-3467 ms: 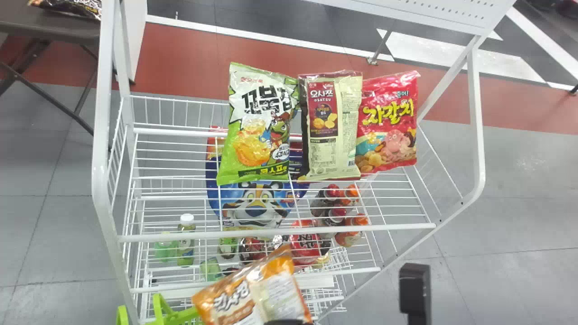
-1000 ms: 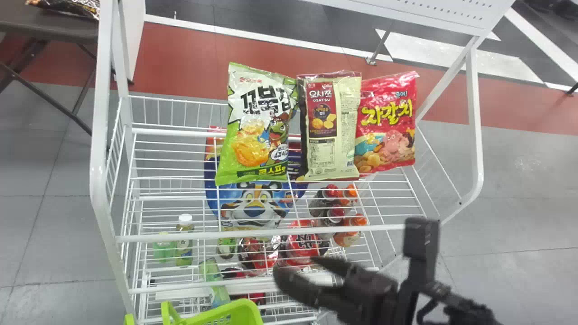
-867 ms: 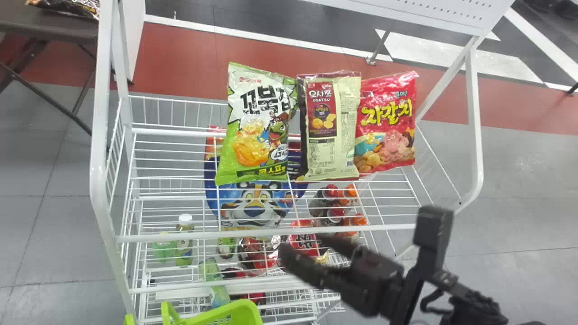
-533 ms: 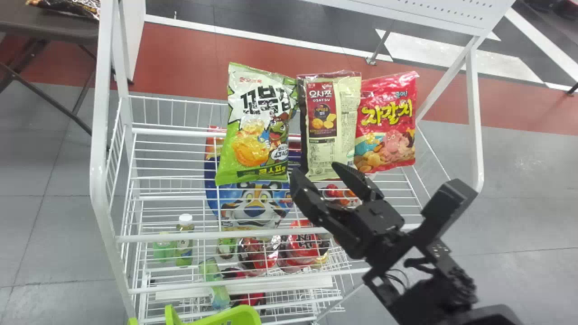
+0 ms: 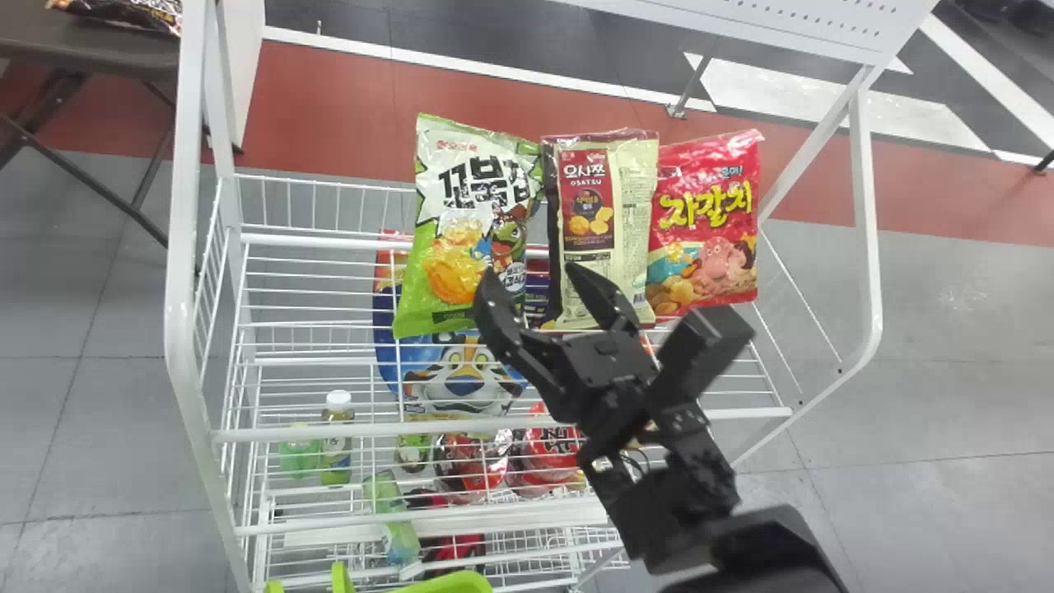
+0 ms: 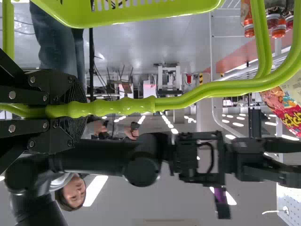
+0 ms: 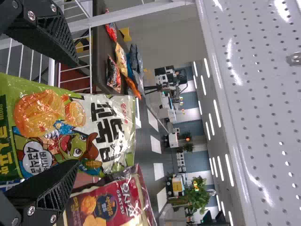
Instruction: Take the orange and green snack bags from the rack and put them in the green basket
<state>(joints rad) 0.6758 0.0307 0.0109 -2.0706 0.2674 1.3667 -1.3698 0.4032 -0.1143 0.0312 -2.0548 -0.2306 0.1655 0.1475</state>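
"What does the rack (image 5: 329, 429) hold?"
"Beyond the green basket (image 5: 449, 584), the green snack bag (image 5: 453, 222), leftmost of three."
"Near it?"
"The right gripper (image 5: 529, 272), spread; the left wrist view shows the left gripper (image 6: 77, 109) pinching the basket's handle (image 6: 122, 107)."

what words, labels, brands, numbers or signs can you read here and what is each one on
"꼬북칩": green bag
"콘스프맛": green bag, along its bottom
"4겹식감": green bag, white bubble
"오사쯔": cream bag, maroon panel
"OSATSU": cream bag, under that
"자갈치": red bag
Too small or blurred to read: the cream bag's fine print, the print on the red pack on a lower shelf
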